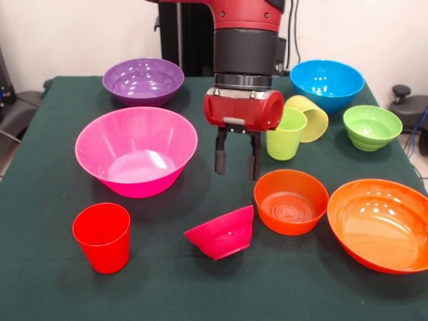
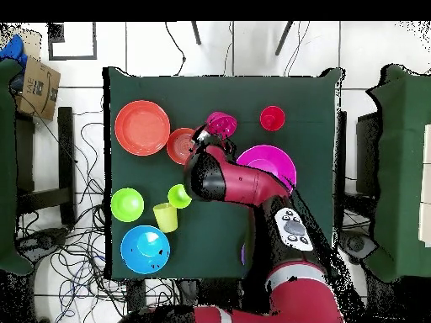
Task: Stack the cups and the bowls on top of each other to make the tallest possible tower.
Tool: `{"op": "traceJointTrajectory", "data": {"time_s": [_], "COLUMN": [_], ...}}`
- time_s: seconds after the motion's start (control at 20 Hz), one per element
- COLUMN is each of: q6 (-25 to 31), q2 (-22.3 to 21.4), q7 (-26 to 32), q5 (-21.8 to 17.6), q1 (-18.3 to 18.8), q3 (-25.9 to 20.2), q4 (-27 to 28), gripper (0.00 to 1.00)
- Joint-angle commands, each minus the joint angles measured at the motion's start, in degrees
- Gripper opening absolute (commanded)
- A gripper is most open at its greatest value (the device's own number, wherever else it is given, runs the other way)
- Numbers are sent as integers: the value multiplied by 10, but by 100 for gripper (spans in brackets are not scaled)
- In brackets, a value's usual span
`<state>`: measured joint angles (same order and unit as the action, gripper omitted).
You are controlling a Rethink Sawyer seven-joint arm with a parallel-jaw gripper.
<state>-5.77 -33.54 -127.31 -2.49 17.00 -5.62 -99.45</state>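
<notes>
My gripper [image 1: 236, 166] hangs open and empty over the table's middle, between the large pink bowl [image 1: 136, 150] and the small orange bowl [image 1: 291, 200]. Just in front of it the small magenta bowl [image 1: 221, 233] [image 2: 220, 124] rests tilted on its side. The red cup [image 1: 102, 237] stands upright at the front left. A lime green cup [image 1: 286, 134] stands upright against the pale yellow cup [image 1: 309, 117], which lies on its side. The other bowls are purple [image 1: 143, 80], blue [image 1: 327, 83], ribbed green [image 1: 372, 126] and large orange [image 1: 381, 224]. No cup or bowl sits on another, so no tower shows.
Everything rests on a dark green tablecloth [image 1: 200, 294]. In the overhead view my arm [image 2: 244, 185] covers most of the purple bowl and part of the pink bowl [image 2: 269, 160]. Cables and a cardboard box [image 2: 35, 84] lie on the floor beside the table.
</notes>
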Motion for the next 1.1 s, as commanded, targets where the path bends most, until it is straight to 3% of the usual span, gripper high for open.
{"op": "traceJointTrajectory", "data": {"time_s": [0.05, 0.4, 0.65, 1.1], "q6": [-28, -3, -45, -94], "q2": [63, 113, 161, 182], "q7": [-51, -33, -38, -56], "q5": [-31, -8, -19, -18], "q1": [-14, -52, -41, -41], "q3": [-37, 17, 7, 4], "q4": [-3, 32, 61, 70], "gripper": [100, 100, 100, 100]}}
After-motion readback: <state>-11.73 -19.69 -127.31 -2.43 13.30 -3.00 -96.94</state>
